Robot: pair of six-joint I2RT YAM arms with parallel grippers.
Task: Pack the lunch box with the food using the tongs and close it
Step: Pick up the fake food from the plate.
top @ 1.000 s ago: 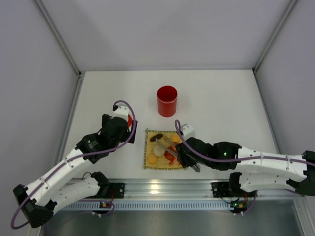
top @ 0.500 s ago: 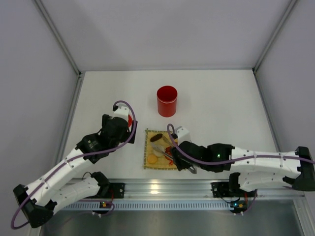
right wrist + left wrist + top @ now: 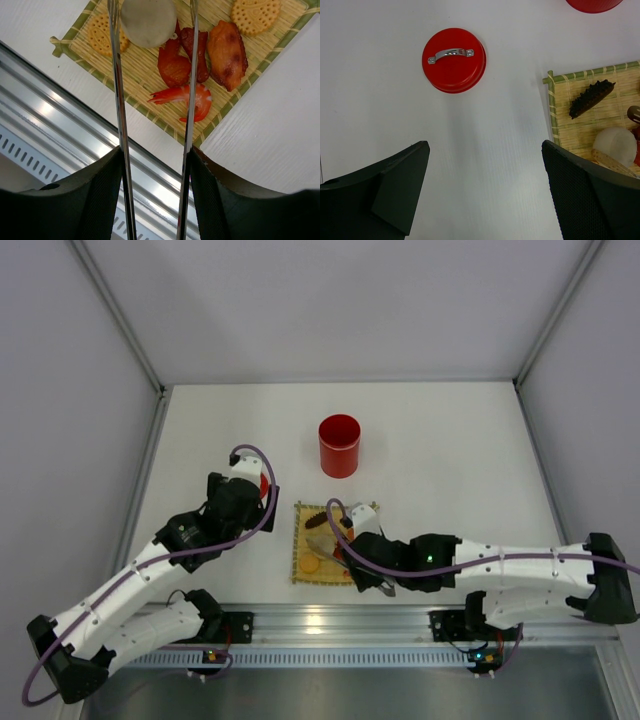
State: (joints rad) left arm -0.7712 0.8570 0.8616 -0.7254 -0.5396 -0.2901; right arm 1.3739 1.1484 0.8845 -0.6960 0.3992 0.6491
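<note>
The red lunch box (image 3: 339, 445) stands open behind the bamboo mat (image 3: 300, 560). Its red lid (image 3: 454, 60), with a silver handle, lies flat on the table ahead of my left gripper (image 3: 485, 150), which is open and empty. My right gripper (image 3: 155, 155) is shut on the silver tongs (image 3: 116, 100), whose two arms stand apart and reach over the mat. A white round piece (image 3: 148, 15) sits between the arms near their far end, where the tips are cut off by the frame. Orange round biscuits (image 3: 107, 35), red chunks (image 3: 172, 65), a shrimp (image 3: 195, 100) and a brown piece (image 3: 227, 47) lie on the mat.
A dark oblong piece (image 3: 591, 98) lies at the mat's far-left corner. The aluminium rail (image 3: 330, 620) runs along the near table edge, right under my right wrist. Enclosure walls stand on both sides and at the back.
My right arm has swung left over the mat with the tongs, and the tongs' arms have spread wider. The left arm has not moved.
</note>
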